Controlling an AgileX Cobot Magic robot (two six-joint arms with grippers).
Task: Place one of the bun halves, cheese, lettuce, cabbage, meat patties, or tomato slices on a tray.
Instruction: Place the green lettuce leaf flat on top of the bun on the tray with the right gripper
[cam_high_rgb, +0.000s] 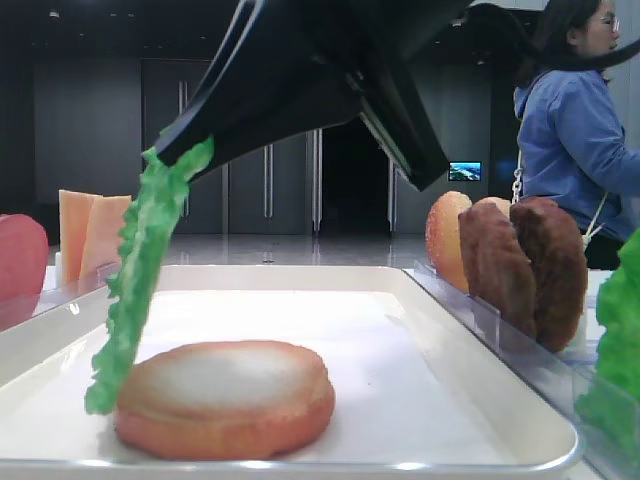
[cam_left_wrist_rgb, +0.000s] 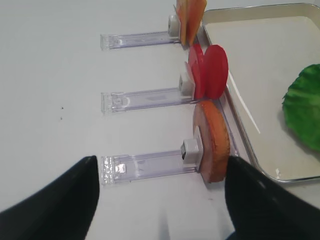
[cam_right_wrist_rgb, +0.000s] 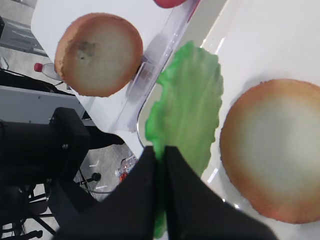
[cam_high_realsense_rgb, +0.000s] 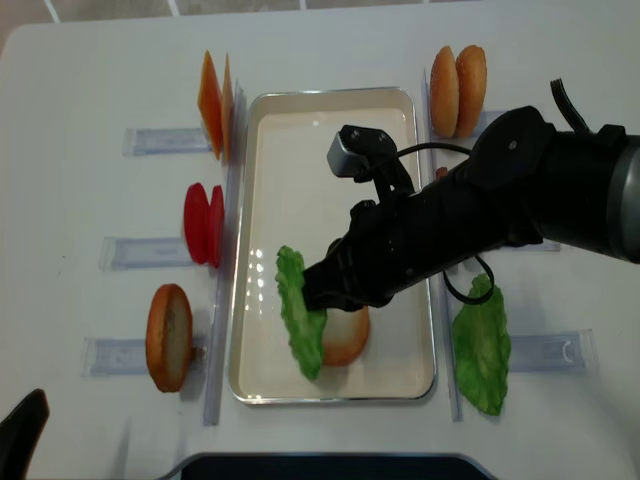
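Note:
My right gripper (cam_high_realsense_rgb: 318, 292) (cam_right_wrist_rgb: 161, 154) is shut on the top edge of a bright green lettuce leaf (cam_high_realsense_rgb: 299, 312) (cam_high_rgb: 145, 270) (cam_right_wrist_rgb: 189, 107). The leaf hangs down over the left near part of the white tray (cam_high_realsense_rgb: 330, 120) (cam_high_rgb: 330, 310), its lower end beside a bun half (cam_high_rgb: 225, 398) (cam_right_wrist_rgb: 276, 150) that lies flat on the tray. My left gripper (cam_left_wrist_rgb: 162, 169) (cam_high_realsense_rgb: 22, 438) hovers open over the bare table at the near left, with nothing between its fingers.
Left of the tray, racks hold cheese (cam_high_realsense_rgb: 213, 98) (cam_left_wrist_rgb: 189, 20), tomato slices (cam_high_realsense_rgb: 205, 222) (cam_left_wrist_rgb: 210, 70) and a standing bun half (cam_high_realsense_rgb: 170, 335) (cam_left_wrist_rgb: 215, 142). On the right stand bun halves (cam_high_realsense_rgb: 458, 88), meat patties (cam_high_rgb: 520, 265) and a second lettuce leaf (cam_high_realsense_rgb: 482, 345). A person (cam_high_rgb: 580, 130) stands behind.

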